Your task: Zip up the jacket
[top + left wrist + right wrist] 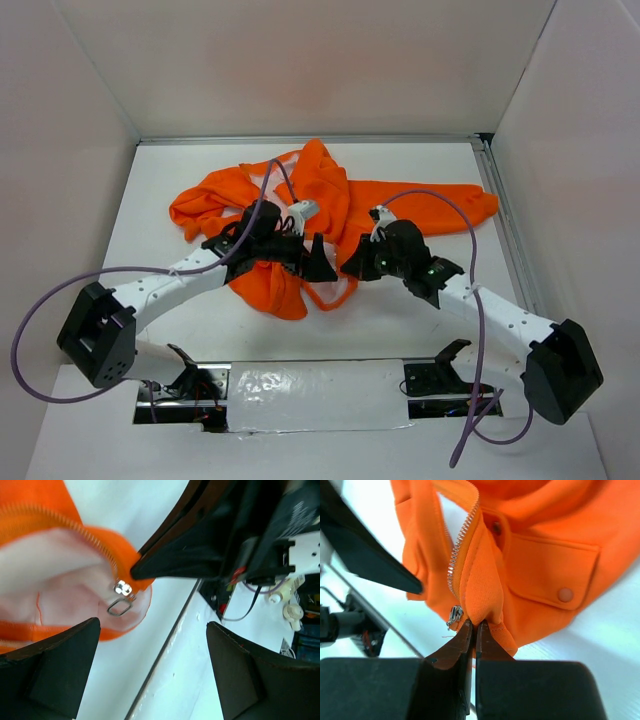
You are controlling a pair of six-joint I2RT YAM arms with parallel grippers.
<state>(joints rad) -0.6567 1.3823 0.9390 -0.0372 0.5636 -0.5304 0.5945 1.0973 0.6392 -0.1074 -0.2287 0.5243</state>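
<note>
White tabletop [150,180] bears the jacket [330,195], arms [180,275] hiding its middle; right tool [474,630] pinches its edge, left tool [152,630] gapes

Three cameras: one overhead, two at the wrists.
The top view looks down from behind the near edge over the whole table [145,180]; both wrist views sit very close to the jacket [320,190], from opposite sides, sharing its zipper slider [121,588].

One jacket [322,195], two hands [152,625] [474,626], one zipper pull [120,605], seemingly one pocket [554,572].
</note>
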